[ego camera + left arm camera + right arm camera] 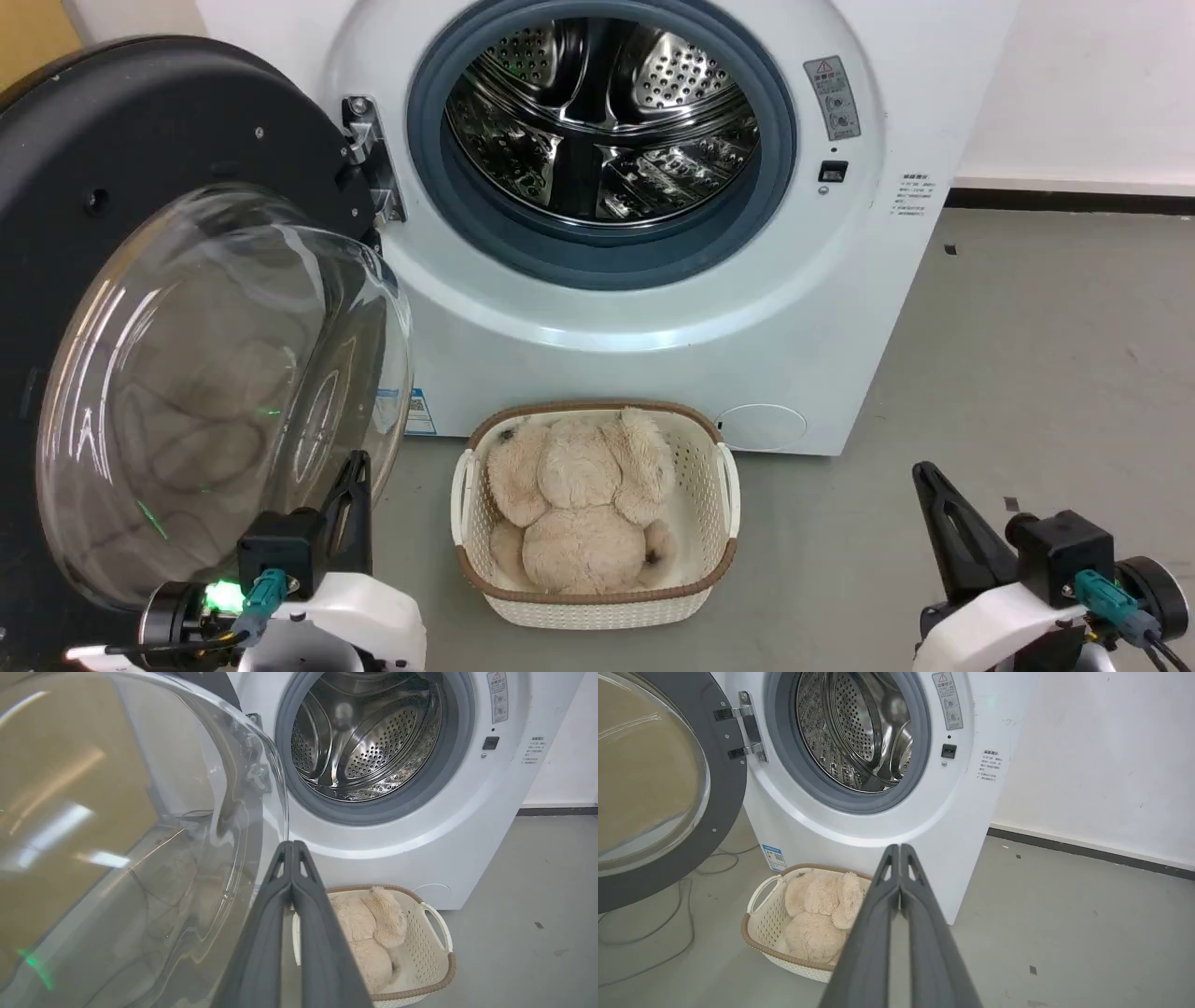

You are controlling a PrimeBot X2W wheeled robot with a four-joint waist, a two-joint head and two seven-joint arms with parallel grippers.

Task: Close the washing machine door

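washing machine door [187,355] is swung wide open on the hinge [369,159] at the left of the washing machine [653,308]. Inner side faces the robot, glass bowl bulging out, black rim behind it. Drum [597,112] and grey gasket [607,266] are fully exposed, so nothing's done yet imo. L arm is low at the bottom left. left gripper [358,464] has its fingers pressed together w/ nothing between them, pointing up, just beside the bowl's lower right edge. Can't tell if it touches the glass. In the L wrist view the tips [292,844] sit just right of the bowl's edge, aimed at the machine front. Prob shut on purpose: one stiff paddle to nudge or hook the door, no grasp needed. But it's on the bowl side, so the door needs a pull or a reach round the rim. right gripper [926,473] is also pressed together and empty, low at the bottom right over bare floor [1027,373], well apart from the door. Looks parked out of the swing path. Basket [730,485] w/ plush toy [579,504] sits on the floor against the machine's front, under the opening. Looks low enough to clear the door, but check. Loose cable [654,952] lies on the floor under the door.
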